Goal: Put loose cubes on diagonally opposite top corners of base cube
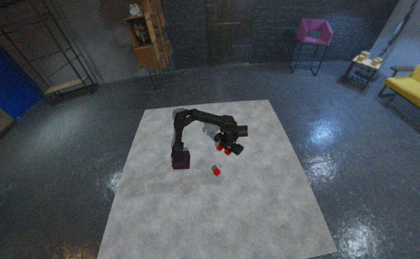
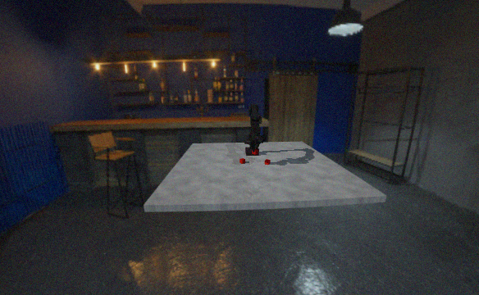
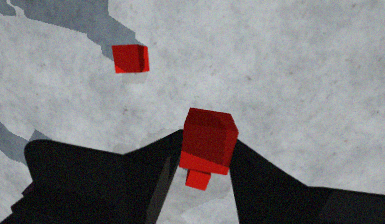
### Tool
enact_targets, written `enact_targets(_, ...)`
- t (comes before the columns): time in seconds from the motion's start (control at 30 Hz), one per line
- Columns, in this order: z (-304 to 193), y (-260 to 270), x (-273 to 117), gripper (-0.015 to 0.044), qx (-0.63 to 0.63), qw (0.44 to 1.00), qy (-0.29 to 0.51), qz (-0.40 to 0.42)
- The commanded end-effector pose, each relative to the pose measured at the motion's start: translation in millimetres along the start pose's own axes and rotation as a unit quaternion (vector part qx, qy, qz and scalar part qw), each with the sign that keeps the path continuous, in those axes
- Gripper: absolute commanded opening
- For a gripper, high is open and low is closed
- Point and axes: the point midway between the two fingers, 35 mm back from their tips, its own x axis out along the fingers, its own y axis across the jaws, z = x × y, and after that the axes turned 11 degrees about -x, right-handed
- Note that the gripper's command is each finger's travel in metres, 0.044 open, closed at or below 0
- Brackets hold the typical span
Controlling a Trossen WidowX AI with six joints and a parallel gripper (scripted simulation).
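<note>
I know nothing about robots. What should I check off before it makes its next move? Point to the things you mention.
1. Jaws (image 1: pixel 227 148) (image 2: pixel 255 150) gripping a red cube (image 1: pixel 227 152) (image 2: pixel 255 152) (image 3: pixel 205 137): ok.
2. Gripped cube lifted off the table (image 1: pixel 213 216) (image 2: pixel 264 184) (image 3: pixel 303 90): ok.
3. Gripped cube level: cannot tell.
4. Shadow-side cube (image 1: pixel 219 147) (image 2: pixel 267 162) (image 3: pixel 130 58) and remaining cube (image 1: pixel 216 172) (image 2: pixel 242 161) (image 3: pixel 198 180) standing apart, neither stacked: ok.
5. Which of those two is the fixed base: cannot tell.
6. Two cubes capping the base: not ok, none placed.
</note>
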Motion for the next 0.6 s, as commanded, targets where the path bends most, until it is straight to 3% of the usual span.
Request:
enact_targets(0.0, 9.7, 9.1, 5.1, 0.0105, 0.033, 0.999, 0.000, 0.003)
enact_targets(0.57, 48.5, 45.4, 22.2, 0.0105, 0.181, 0.983, -0.001, 0.005)
